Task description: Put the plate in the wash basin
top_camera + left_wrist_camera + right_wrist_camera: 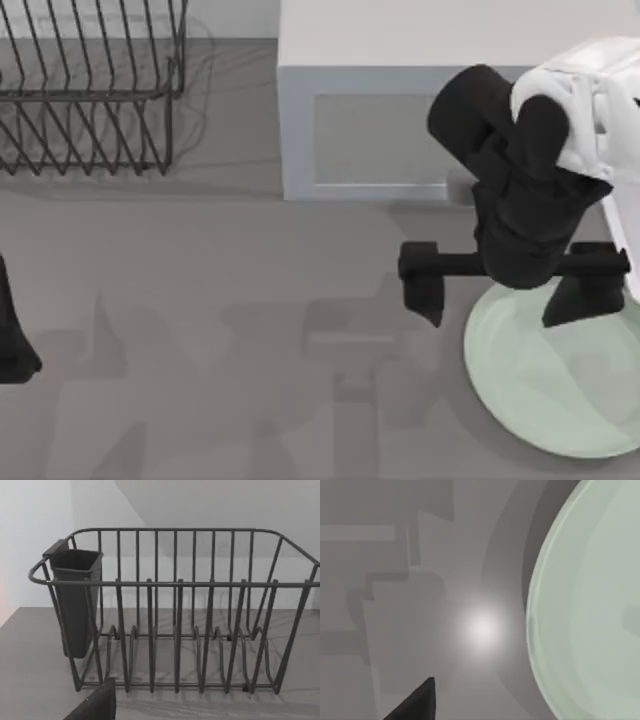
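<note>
One plate (555, 380), round, pale mint-green and glossy with a shallow raised rim, lies flat on the grey table (250, 330) at the right side, and no writing or label can be read on it or on anything else. My right gripper (500, 300) hangs just above the plate's far-left edge with its fingers spread wide: one finger (425, 290) stands over bare table just left of the rim, the other over the plate itself, neither pinching it. In the right wrist view the plate's rim (540, 605) curves beside a dark fingertip (417, 702). Behind the gripper sits the grey microwave (370, 130). Well to its left stands the black wire dish rack (175, 615) holding a dark cutlery cup (75, 600). My left arm (12, 335) is parked at the table's left edge.
</note>
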